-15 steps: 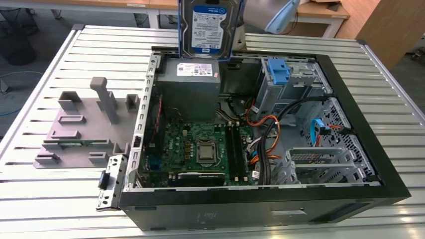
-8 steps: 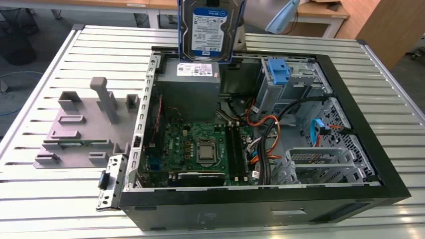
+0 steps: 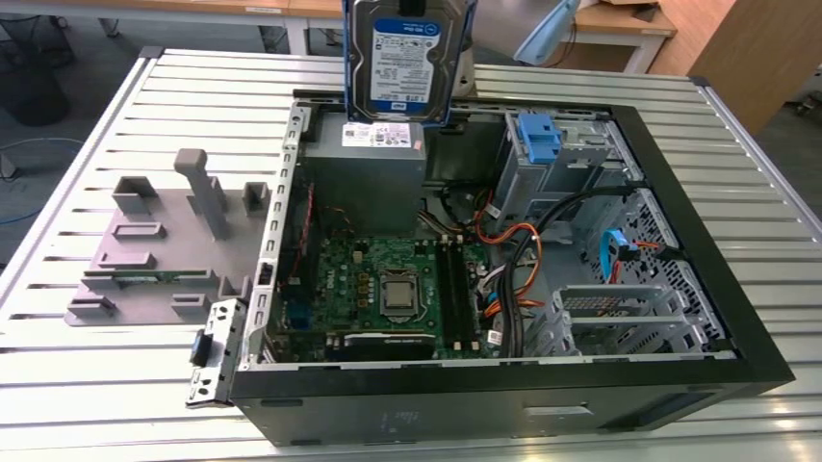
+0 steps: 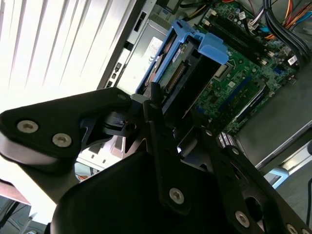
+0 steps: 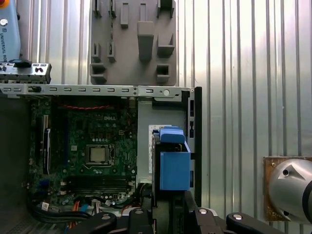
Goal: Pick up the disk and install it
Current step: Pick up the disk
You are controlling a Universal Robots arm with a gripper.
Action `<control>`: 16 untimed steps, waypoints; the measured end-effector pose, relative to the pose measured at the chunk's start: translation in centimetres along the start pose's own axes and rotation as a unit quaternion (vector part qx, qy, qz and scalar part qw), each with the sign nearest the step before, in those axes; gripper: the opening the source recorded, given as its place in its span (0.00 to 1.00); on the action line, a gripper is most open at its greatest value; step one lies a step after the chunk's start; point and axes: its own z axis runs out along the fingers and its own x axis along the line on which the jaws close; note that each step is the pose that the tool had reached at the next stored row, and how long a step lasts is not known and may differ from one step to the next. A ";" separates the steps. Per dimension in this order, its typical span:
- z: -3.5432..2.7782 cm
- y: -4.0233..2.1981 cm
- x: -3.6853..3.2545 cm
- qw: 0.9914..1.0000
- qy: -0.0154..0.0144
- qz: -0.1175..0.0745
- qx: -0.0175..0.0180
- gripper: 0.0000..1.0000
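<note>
Silver metal disk (image 3: 408,63) in blue plastic carrier, clamped by black gripper (image 4: 176,109), hangs at twelve o'clock of open black computer case (image 3: 514,397).

Open tower on our slatted bench, guts on show

We've got the black PC case (image 3: 514,390) lying on its side on the ribbed metal table (image 3: 115,414), open on top. The green motherboard (image 3: 385,289) sits in the floor of it. A grey power-supply box (image 3: 366,168) with a white sticker is at the far end, and orange and black cables (image 3: 521,252) run beside the board near a metal drive cage (image 3: 614,318). On the exterior view's left, a grey plastic stand (image 3: 154,252) with upright posts sits just beside the case.
</note>
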 end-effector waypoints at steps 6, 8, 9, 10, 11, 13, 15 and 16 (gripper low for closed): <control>-0.01 0.00 0.15 1.000 0.000 0.000 0.000 0.35; -0.01 0.00 0.19 1.000 0.000 0.000 0.000 0.35; -0.01 0.00 0.21 1.000 0.000 0.000 0.000 0.35; -0.01 0.00 0.24 1.000 0.000 0.000 0.000 0.35; -0.02 0.00 0.26 1.000 0.000 0.000 0.000 0.35; -0.02 0.00 0.30 1.000 0.000 0.000 0.000 0.35; -0.02 -0.01 0.34 1.000 0.000 0.000 0.000 0.35; -0.03 0.00 0.36 1.000 0.000 0.000 0.000 0.35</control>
